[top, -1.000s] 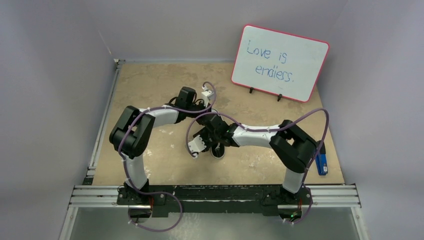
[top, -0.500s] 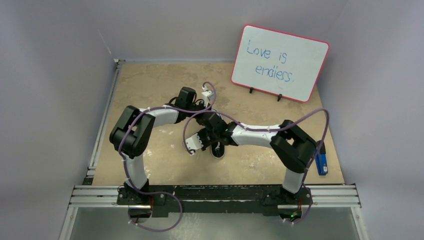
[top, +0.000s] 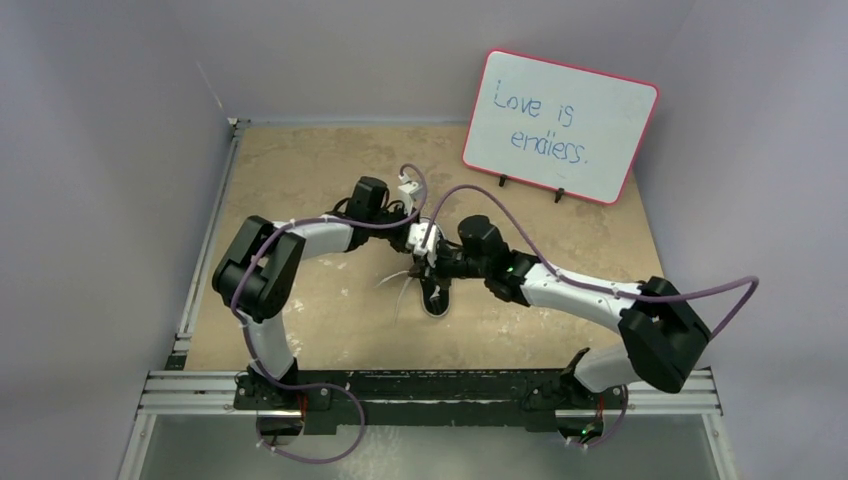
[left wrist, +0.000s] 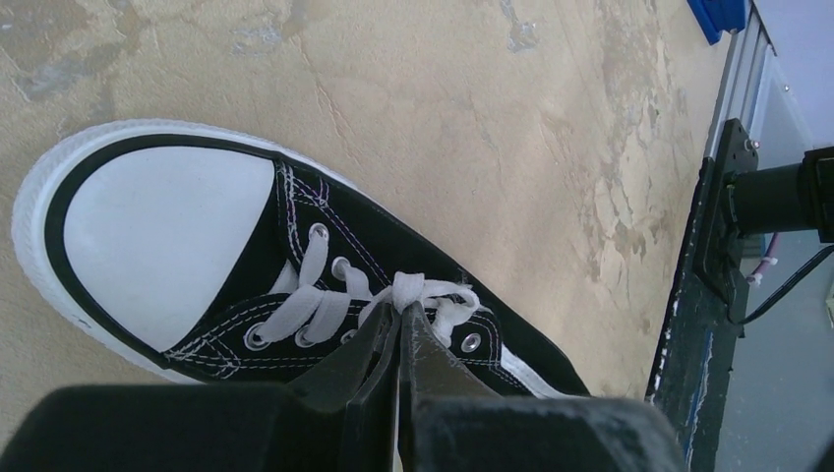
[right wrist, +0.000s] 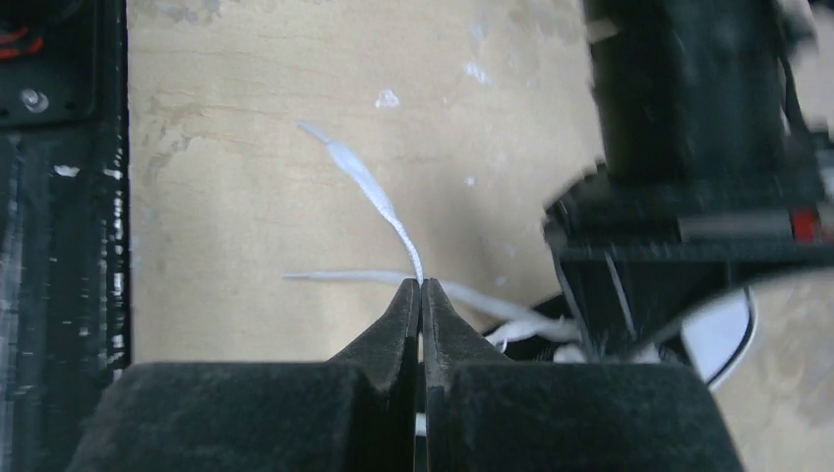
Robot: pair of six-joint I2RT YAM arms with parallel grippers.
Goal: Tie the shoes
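Observation:
The black canvas sneaker [top: 436, 300] lies on the tan table between both arms. In the left wrist view its white toe cap [left wrist: 162, 236] is at the left and the white laces [left wrist: 325, 300] cross the eyelets. My left gripper [left wrist: 401, 307] is shut on a bunched bit of lace over the top eyelets; it also shows in the top view [top: 431, 278]. My right gripper [right wrist: 421, 285] is shut on a thin white lace end [right wrist: 369, 187] that runs forward over the table. A second lace end [right wrist: 334, 276] lies flat beside it. In the top view the right gripper [top: 420, 270] is just left of the shoe.
A red-framed whiteboard [top: 560, 125] stands at the back right. The black frame rail [top: 430, 390] runs along the near edge and also shows in the right wrist view [right wrist: 59, 197]. A blue object [left wrist: 718, 12] lies near the rail. The left arm's gripper body [right wrist: 688, 147] is close beside my right gripper.
The right arm has swung out to the right and stretched, its gripper lifted higher. Two lace ends now trail to the left. The left arm shifted slightly.

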